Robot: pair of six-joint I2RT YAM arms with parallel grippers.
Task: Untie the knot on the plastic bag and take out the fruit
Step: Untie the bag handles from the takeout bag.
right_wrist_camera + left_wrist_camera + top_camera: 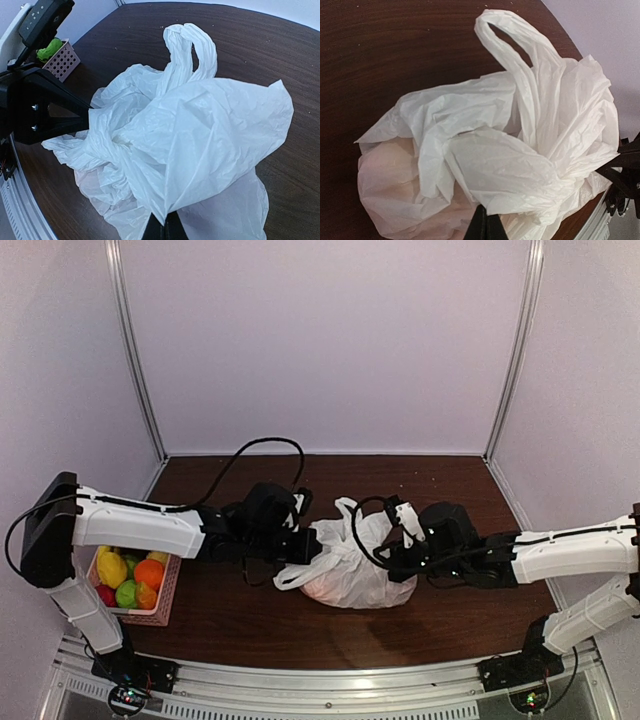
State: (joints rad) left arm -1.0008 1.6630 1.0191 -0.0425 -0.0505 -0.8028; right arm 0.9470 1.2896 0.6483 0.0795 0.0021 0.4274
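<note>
The white plastic bag point(347, 568) lies mid-table with something orange-pink showing through its lower part point(395, 185). One handle loop point(347, 508) stands up at the back, also in the left wrist view point(507, 42) and right wrist view point(192, 47). The knot point(117, 137) is a twisted bunch in the bag's gathered top. My left gripper point(487, 225) is shut on a fold of the bag at its left side. My right gripper point(165, 227) is shut on a fold at its right side.
A pink basket point(135, 585) with yellow, orange, green and red fruit stands at the near left beside the left arm's base; it also shows in the right wrist view point(60, 60). The table's near edge has a metal rail point(330, 680).
</note>
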